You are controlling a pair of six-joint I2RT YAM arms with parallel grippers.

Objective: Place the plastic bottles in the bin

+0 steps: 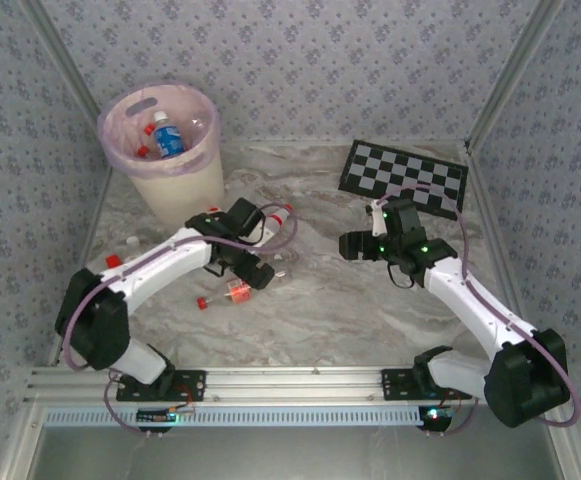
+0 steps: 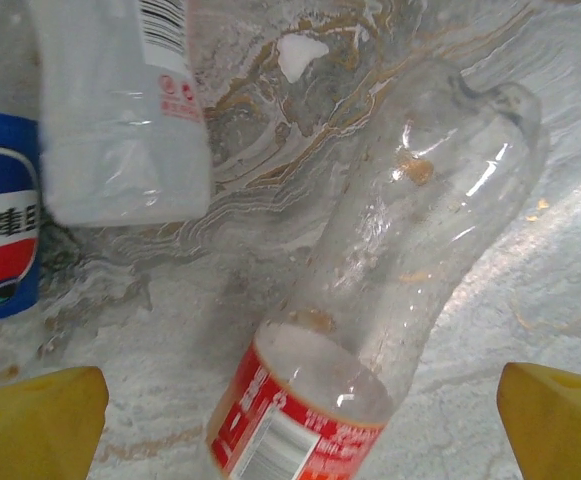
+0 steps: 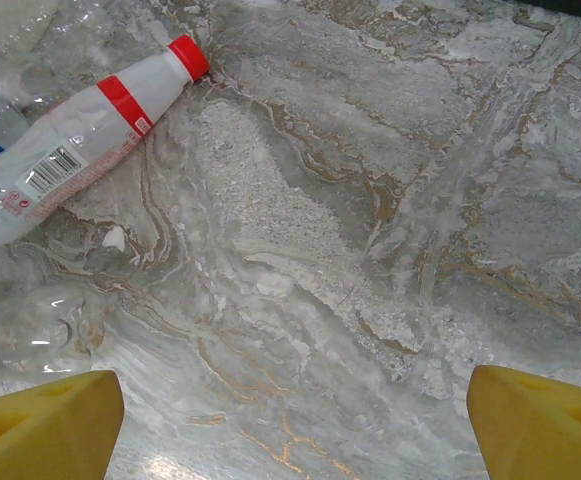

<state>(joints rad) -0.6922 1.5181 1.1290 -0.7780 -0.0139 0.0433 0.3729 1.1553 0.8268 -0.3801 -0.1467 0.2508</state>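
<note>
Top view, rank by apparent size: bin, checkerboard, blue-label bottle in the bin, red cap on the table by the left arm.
1. bin
2. checkerboard: about as wide as the bin, but shallower
3. blue-label bottle
4. red cap

The bin's rim stands nearer the camera, which inflates it somewhat.

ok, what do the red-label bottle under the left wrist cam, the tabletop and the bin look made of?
Red-label bottle: thin clear plastic, glossy; the table's veins show through it and highlights streak its wall. Tabletop: marble look, grey with tan veins; stone or printed laminate, cannot tell. Bin: opaque cream plastic, smooth. Its liner: thin pinkish film, crinkled over the rim.
</note>
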